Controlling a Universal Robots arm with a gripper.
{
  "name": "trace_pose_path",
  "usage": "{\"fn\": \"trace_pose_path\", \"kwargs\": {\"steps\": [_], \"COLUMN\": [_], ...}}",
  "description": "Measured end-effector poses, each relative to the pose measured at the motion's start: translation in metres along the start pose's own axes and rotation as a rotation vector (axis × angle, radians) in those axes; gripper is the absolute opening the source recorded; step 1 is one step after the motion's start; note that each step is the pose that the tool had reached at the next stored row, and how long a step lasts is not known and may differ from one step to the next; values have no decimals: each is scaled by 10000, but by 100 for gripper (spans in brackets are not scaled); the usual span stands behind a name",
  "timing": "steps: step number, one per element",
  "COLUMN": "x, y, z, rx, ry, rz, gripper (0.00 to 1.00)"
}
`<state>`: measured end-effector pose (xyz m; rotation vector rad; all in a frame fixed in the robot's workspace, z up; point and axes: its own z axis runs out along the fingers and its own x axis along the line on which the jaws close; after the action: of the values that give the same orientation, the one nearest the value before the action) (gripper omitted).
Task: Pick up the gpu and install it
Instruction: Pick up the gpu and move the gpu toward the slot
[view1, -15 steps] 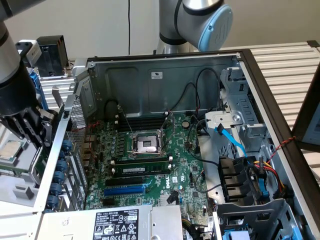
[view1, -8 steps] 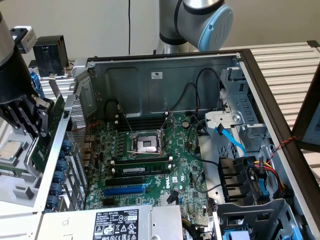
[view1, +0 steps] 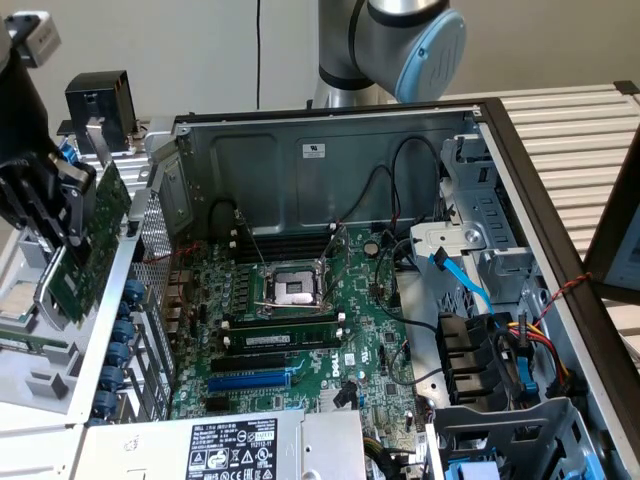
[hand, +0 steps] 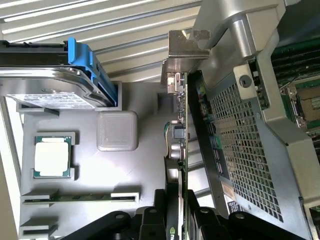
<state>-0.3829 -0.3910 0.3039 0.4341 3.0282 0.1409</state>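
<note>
— Where's the gpu (view1: 95, 235)?
— Clamped in the claw (view1: 68, 215), just outside the computer case (view1: 300, 160), at the exterior view's left.
— Handling?
— Light and stiff but fragile, I'd judge. Hold the board's edges, never the components.

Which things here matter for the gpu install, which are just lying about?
Job: gpu, clamped in the gripper; motherboard; open case.
Lying about: loose processor chip on the grey tray; drive with blue rails.
</note>
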Motion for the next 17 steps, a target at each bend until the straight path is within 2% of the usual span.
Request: {"fn": "trace_pose_path", "kwargs": {"steps": [13, 17], "x": [-16, -63], "y": [49, 55], "z": [-593, -770], "rx": [1, 2], "ry": [0, 2], "rz": [1, 1], "gripper": [27, 27]}}
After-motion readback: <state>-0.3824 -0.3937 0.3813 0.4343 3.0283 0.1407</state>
